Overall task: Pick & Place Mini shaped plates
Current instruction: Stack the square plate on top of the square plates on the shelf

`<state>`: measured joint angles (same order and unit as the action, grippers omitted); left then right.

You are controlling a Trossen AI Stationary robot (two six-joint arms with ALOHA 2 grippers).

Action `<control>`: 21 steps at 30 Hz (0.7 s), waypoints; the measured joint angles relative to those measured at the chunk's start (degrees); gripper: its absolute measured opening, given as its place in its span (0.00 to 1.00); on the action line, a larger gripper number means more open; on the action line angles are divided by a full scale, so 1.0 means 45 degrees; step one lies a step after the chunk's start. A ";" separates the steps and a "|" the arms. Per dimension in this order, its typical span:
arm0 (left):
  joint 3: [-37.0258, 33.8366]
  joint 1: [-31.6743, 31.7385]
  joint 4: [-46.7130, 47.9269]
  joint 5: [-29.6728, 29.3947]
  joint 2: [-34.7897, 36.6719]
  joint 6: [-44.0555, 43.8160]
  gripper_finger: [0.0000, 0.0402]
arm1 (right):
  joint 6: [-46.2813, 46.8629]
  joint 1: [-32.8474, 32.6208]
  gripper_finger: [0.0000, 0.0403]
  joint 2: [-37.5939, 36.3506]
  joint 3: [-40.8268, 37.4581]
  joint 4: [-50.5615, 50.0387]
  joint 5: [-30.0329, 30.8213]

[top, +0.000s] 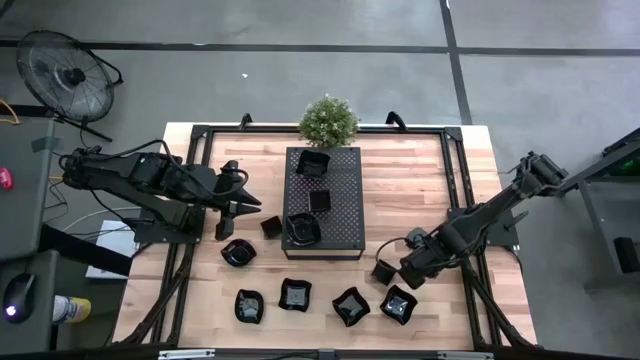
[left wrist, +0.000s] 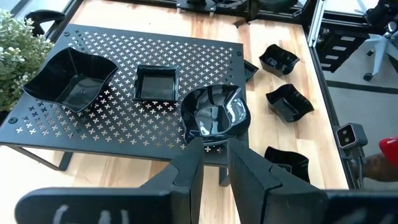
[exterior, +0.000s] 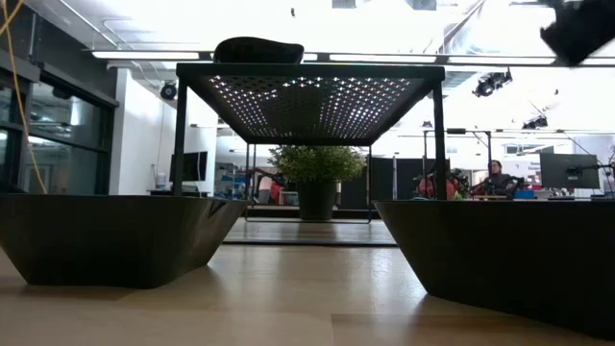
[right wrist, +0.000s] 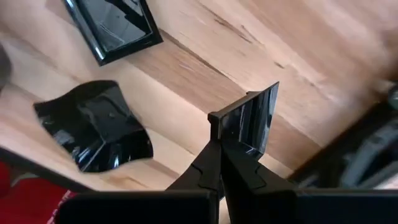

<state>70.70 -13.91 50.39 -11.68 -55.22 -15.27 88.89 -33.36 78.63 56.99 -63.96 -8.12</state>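
Several small glossy black plates lie on the wooden table; three more sit on the black perforated tray (top: 340,215), among them a wavy round one (left wrist: 214,115) at its near edge. My left gripper (left wrist: 214,149) is open, empty and hovers just left of the tray (top: 245,205), its fingers pointing at that wavy plate. My right gripper (right wrist: 222,140) is shut on a small square plate (top: 383,272) right of the tray's near corner. Two other plates (right wrist: 99,134) (right wrist: 112,25) rest flat on the wood close by. My right gripper pinches one side wall of the small square plate (right wrist: 245,124) between its two fingers (right wrist: 208,165), at the rim. The plate stands tilted on edge in the hold, its hollow turned sideways, and it appears lifted off the wood.
A potted plant (top: 327,120) stands at the tray's far end. A row of plates (top: 295,294) lies along the near edge, two of them looming large in the low view (exterior: 115,235). The tray stands on thin legs (exterior: 180,144). Bare wood lies right of the tray.
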 joint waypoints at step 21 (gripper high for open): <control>0.0000 0.0004 -0.0330 -0.0301 0.0000 -0.1810 0.17 | -1.1352 0.3073 0.00 0.0289 0.6672 -0.4840 0.5131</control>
<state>70.70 -13.89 48.90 -13.04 -55.22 -23.41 37.80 -19.54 79.93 87.02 -85.74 14.97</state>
